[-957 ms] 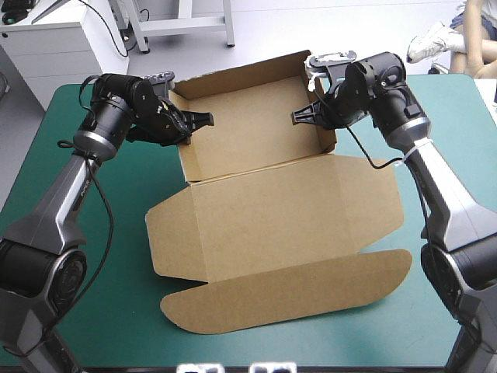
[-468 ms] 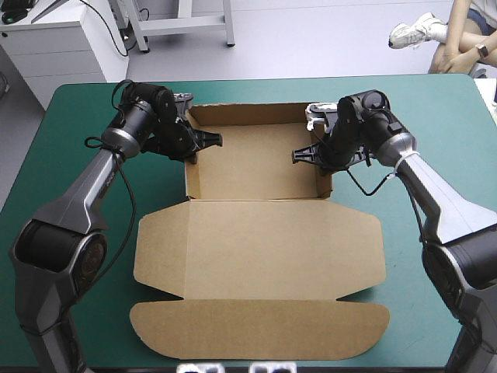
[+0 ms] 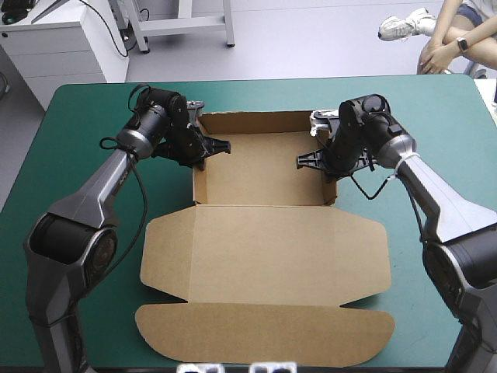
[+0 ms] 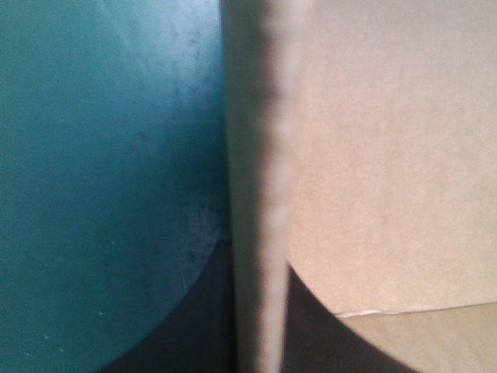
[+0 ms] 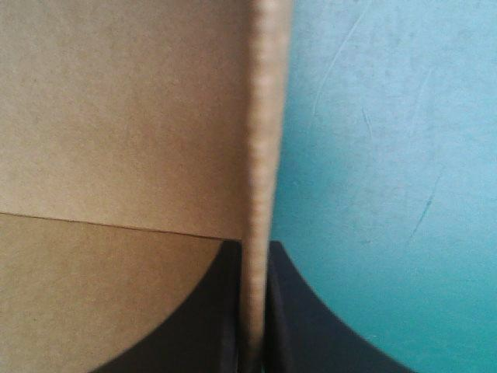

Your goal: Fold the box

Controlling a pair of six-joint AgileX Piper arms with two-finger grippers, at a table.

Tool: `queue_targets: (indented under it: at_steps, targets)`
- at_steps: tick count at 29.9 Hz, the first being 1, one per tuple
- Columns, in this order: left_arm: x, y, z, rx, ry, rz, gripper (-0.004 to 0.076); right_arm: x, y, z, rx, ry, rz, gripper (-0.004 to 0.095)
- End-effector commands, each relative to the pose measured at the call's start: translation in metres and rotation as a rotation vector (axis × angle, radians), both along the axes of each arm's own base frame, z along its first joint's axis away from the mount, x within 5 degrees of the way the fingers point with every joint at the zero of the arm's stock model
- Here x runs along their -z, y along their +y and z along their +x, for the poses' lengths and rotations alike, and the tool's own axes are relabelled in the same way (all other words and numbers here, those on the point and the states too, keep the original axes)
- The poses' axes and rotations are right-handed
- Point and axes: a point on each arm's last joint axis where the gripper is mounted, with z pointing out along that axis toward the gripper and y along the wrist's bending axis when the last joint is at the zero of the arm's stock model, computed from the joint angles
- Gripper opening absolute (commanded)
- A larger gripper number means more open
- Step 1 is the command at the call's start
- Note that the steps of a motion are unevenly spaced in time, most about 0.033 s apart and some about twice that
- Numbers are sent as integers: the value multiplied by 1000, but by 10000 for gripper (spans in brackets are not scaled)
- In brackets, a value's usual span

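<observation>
The brown box (image 3: 264,225) lies on the teal-green cover as an open tray at the far side, its lid flat toward the near edge. My left gripper (image 3: 203,146) is shut on the tray's left wall. In the left wrist view that wall's edge (image 4: 264,194) runs straight between the black fingers (image 4: 194,326). My right gripper (image 3: 320,161) is shut on the right wall. The right wrist view has that wall's edge (image 5: 260,171) pinched between its fingers (image 5: 295,318), with the tray's inside on one side and the cover on the other.
The lid's rounded flap (image 3: 264,334) reaches close to the table's near edge. Bare teal-green cover (image 3: 85,132) lies to the left and right of the box and beyond the tray's far wall.
The box has been swung from a skewed lie to square with the table, and slid slightly toward the near side. Both grippers kept hold of the side walls and moved with it.
</observation>
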Motion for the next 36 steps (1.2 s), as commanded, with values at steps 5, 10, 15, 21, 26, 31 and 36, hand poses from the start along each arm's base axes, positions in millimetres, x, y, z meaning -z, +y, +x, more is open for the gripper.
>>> queue_targets:
  at_steps: [5, 10, 15, 21, 26, 31, 36]
  targets:
    - [-20, 0, -7, 7, -12, -12, -8, -15, -9, -4, 0, -23, -43, -14]
    - [-19, 1, -6, 7, -12, -7, -8, -4, -7, 1, 0, 4, -52, -14]
    - [-19, 1, -6, 7, -12, -5, -8, -3, -9, 2, 1, -2, -70, -14]
    - [-19, 0, -6, 43, -17, -2, 11, -3, -9, 2, 7, 6, -47, 23]
    - [-19, 0, -7, 96, -26, 6, 212, -3, -6, 1, -7, 16, -18, 268]
    - [-21, -1, -7, 96, -27, -1, 398, -4, -6, 1, -7, 13, -14, 625]
    - [-32, 2, -8, 95, -68, 8, 410, -19, -6, 5, -6, -45, -18, 748]
